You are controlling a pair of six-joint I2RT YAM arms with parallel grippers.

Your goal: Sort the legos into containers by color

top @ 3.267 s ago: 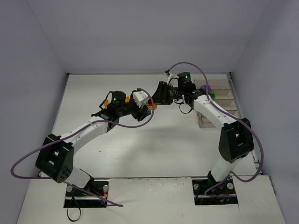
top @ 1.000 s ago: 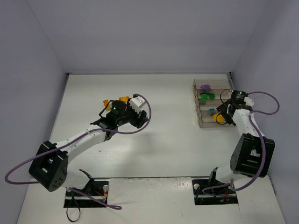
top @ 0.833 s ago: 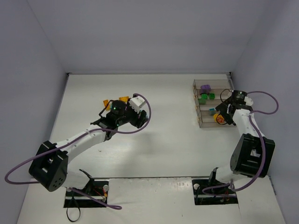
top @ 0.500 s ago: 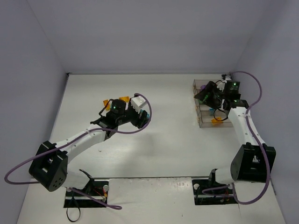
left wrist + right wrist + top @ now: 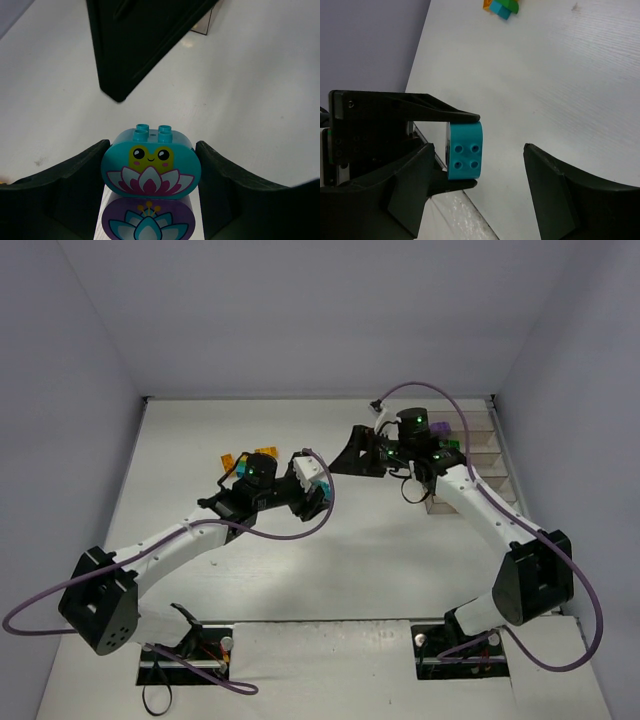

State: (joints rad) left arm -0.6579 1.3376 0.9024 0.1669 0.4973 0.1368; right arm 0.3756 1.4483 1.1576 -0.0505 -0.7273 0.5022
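At table centre: handover of teal lego [image 5: 151,162], clamped in left gripper [image 5: 318,490]; right gripper [image 5: 350,458] spread wide, facing it. Next, likely: right closure, left release.

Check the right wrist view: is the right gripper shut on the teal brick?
No, the right gripper has its fingers wide apart, still short of the teal brick, which the left gripper clamps.

White table [image 5: 330,570] (faint wood grain) between pale lavender walls [image 5: 300,310]
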